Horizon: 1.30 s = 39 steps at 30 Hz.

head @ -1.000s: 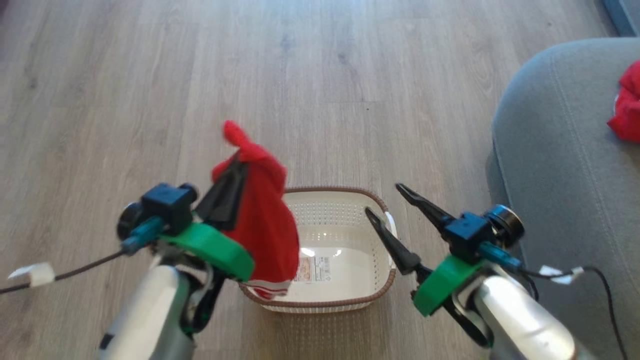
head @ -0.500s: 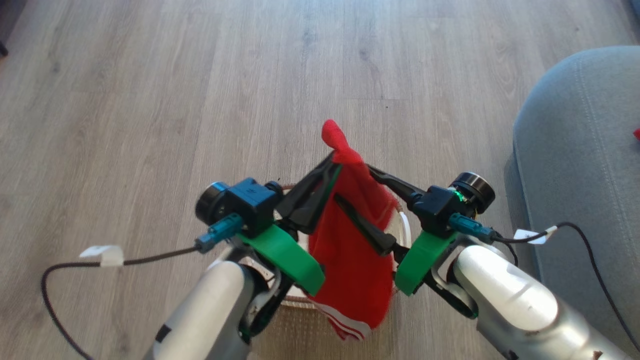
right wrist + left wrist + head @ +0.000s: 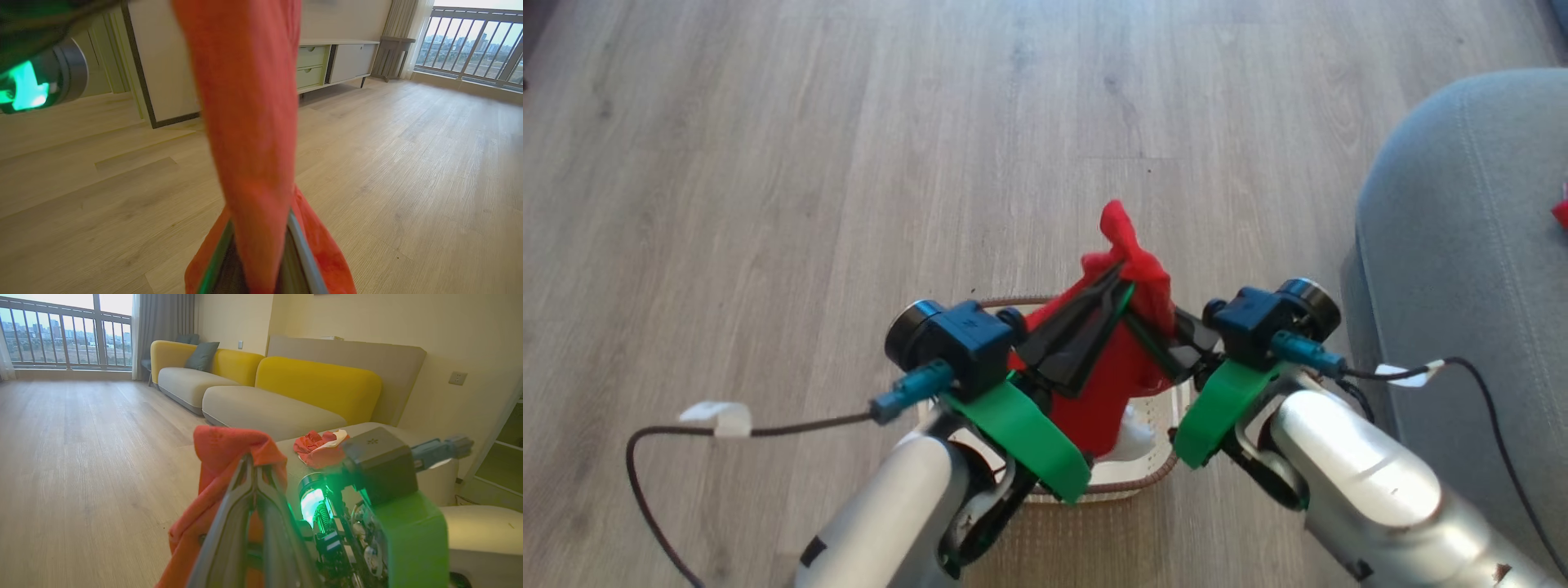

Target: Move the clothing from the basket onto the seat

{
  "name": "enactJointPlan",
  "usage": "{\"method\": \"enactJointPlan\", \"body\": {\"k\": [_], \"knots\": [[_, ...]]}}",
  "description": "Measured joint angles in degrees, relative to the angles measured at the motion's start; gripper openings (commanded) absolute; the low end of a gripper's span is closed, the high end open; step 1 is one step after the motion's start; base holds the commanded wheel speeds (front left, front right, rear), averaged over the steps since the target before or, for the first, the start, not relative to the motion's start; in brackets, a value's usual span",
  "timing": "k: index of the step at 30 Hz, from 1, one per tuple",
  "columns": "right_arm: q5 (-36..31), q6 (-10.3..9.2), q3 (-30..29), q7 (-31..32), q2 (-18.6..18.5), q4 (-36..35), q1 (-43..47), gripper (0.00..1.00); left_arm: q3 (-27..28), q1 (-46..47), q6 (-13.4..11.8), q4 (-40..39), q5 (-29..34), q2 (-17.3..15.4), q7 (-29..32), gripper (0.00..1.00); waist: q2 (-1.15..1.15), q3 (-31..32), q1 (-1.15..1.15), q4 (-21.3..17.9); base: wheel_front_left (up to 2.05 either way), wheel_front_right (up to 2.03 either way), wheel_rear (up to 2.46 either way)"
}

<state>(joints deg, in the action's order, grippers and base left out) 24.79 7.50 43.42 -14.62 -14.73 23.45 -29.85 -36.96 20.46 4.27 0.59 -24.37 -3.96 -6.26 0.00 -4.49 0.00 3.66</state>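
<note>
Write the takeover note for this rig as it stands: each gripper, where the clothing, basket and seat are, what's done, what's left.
Left gripper: shut on the red garment near its top.
Right gripper: shut on the same piece, beside the left.
The piece hangs over the basket on the floor; the seat is to the robot's right.
Done: a second garment lies on the seat; this one is lifted.
Left: carry it right, lay it on the seat, release. Check the basket; its inside is mostly hidden.

A bright red thin fabric garment (image 3: 1115, 384) hangs bunched above the small cream perforated plastic basket (image 3: 1160, 408); another red garment (image 3: 316, 449) lies crumpled on the large grey upholstered seat (image 3: 1445, 245).
</note>
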Motion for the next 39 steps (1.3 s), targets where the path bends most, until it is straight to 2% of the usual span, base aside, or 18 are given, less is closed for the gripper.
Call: {"method": "enactJointPlan", "body": {"k": [1,2,3,12,18,20,29,33,39], "knots": [[0.1,0.01,-0.5,0.0,0.0,-0.3,0.0,0.0,0.2,0.0,0.0,0.1,-0.9,0.0,-0.4,0.43,0.0,-0.1,0.0,-0.3,0.0,0.0,0.0],[0.2,0.0,-0.9,0.0,-0.1,-0.4,0.0,0.0,0.5,0.0,0.0,0.4,-1.9,0.1,-0.7,0.8,0.0,-0.2,0.0,-0.5,0.0,0.0,0.0],[0.4,0.0,-1.3,0.0,-0.2,-0.5,0.0,0.0,0.8,0.0,-0.2,0.9,-2.1,0.1,-1.0,1.0,0.0,-0.3,0.0,-0.8,0.0,0.0,0.0],[-0.2,0.0,-8.5,0.0,-2.5,-3.2,0.0,0.0,2.3,0.0,-0.4,8.5,-1.2,-0.3,-6.2,1.0,0.0,-1.7,0.0,-5.9,0.0,0.0,0.0],[-1.6,0.0,-14.2,0.0,-4.8,-6.0,0.0,0.0,1.1,0.1,0.5,13.6,-0.8,0.1,-7.8,1.0,0.0,-3.1,0.0,-11.7,0.0,0.0,0.0],[-2.1,0.0,-17.4,0.0,-5.8,-7.2,0.1,0.0,-0.3,0.7,0.9,15.2,-0.8,0.4,-7.9,1.0,0.0,-4.0,0.0,-14.8,0.0,0.0,0.0],[-3.1,0.0,-25.7,0.0,-7.6,-10.1,4.5,0.0,-2.0,1.1,1.7,15.2,-0.9,0.7,-8.0,1.0,0.0,-5.9,0.0,-23.3,0.0,0.0,0.0],[-3.2,0.0,-27.6,0.0,-8.1,-10.8,6.4,0.0,-2.6,1.1,1.7,15.1,-1.5,0.7,-8.0,1.0,0.0,-6.5,0.0,-25.4,0.0,0.0,0.0],[-3.6,0.0,-29.1,0.0,-8.3,-12.0,7.0,0.0,-3.6,1.3,1.7,15.1,-1.5,0.7,-8.0,1.0,0.0,-7.4,0.0,-25.4,0.0,0.0,0.0]]}}
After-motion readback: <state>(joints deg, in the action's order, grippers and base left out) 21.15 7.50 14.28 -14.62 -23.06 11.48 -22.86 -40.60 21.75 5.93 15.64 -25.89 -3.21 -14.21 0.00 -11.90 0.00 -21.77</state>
